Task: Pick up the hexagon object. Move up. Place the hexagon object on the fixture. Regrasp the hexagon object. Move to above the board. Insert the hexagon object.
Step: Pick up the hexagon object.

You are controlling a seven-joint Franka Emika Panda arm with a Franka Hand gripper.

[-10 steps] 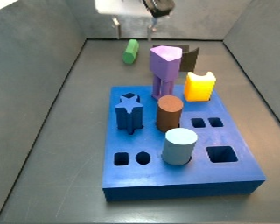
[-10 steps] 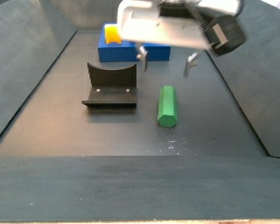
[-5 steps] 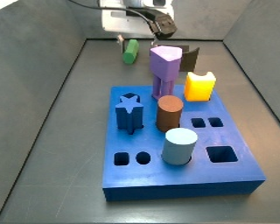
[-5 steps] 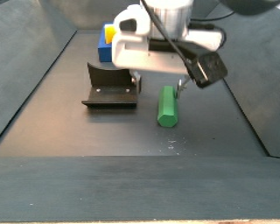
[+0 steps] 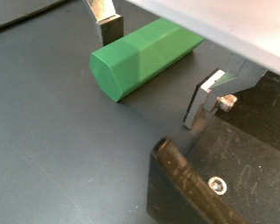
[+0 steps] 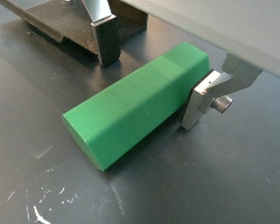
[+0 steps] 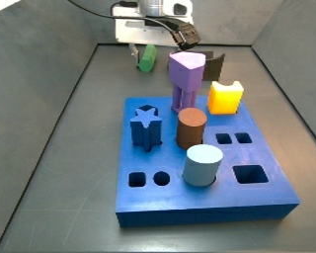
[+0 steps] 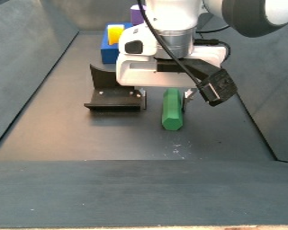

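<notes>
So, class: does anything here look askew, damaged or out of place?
Nothing stands out. The hexagon object lies flat on the floor beside the fixture, and the gripper is open, with a finger on either side of it.

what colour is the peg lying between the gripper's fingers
Bright green; the hexagon object shows best in a wrist view, between the gripper.

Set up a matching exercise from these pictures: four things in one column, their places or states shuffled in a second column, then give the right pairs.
Things:
1. bright green hexagon object
2. two-finger gripper
3. dark L-shaped fixture
4. yellow block

Places or states:
A. standing on the blue board, at a far corner
B. lying flat on the floor
C. open, fingers either side of the green piece
D. upright on the floor beside the green piece

Pairs: 1-B, 2-C, 3-D, 4-A
</notes>
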